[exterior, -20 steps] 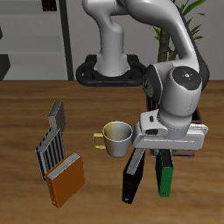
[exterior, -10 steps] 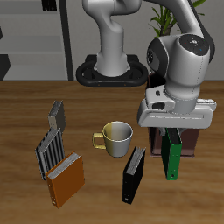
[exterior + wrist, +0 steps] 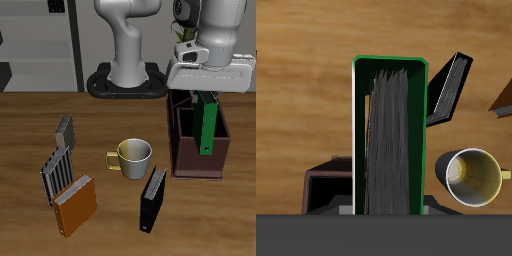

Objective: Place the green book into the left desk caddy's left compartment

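Reading the exterior view from its left edge across, we first meet the black-and-grey striped book (image 3: 60, 160) with the orange book (image 3: 75, 205) leaning at its foot, both on the wooden counter (image 3: 30, 120). Next comes the cream mug (image 3: 133, 156), then the black book (image 3: 153, 199) standing on edge nearer the counter's front edge. None of these bear on the job.

Farthest along stands the left desk caddy (image 3: 200, 158), and above and in front of it hangs the claw (image 3: 208, 92), clamped on the upper end of the green book (image 3: 209, 125). The book is clear of the counter, its long axis close to vertical, its lower end at about the level of the caddy's rim, just in front of it.

From the wrist view we look straight down the green book (image 3: 389, 135) at its page edges, with part of the caddy (image 3: 328, 185) showing past it; the mug (image 3: 471, 177) and black book (image 3: 449, 90) lie off to one side.

So we judge the target, the left compartment (image 3: 181, 135), to lie farther back than the held book. Which slot the book's end lines up with, we cannot tell.
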Controlling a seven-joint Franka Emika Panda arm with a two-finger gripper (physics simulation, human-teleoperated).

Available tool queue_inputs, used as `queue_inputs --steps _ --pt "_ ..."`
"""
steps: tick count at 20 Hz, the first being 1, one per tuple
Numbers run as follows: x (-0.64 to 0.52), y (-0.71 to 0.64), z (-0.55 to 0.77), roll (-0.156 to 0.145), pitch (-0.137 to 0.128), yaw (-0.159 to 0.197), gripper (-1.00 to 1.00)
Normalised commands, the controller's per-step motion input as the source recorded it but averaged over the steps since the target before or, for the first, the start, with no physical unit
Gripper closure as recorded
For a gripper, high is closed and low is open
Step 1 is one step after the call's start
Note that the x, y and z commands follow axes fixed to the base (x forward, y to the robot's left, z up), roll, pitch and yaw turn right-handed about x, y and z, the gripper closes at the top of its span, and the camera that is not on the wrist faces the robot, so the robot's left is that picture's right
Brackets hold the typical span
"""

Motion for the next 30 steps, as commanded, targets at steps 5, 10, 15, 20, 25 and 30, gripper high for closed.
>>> queue_inputs --steps 5,10,15,20,25,30 --pt "-0.74 0.04 0.50 -0.054 -0.081 -0.099 1.00" --pt "-1.03 0.12 0.48 -0.031 -0.060 -0.064 1.00" --pt "-0.91 0.13 0.13 -0.005 -0.016 -0.038 1.00" --pt "-0.65 0.26 -0.16 0.060 -0.022 0.064 1.00" --pt "-0.64 0.19 -0.19 0.039 -0.013 -0.014 1.00" --pt "-0.66 0.18 -0.17 0.066 -0.035 0.021 1.00"
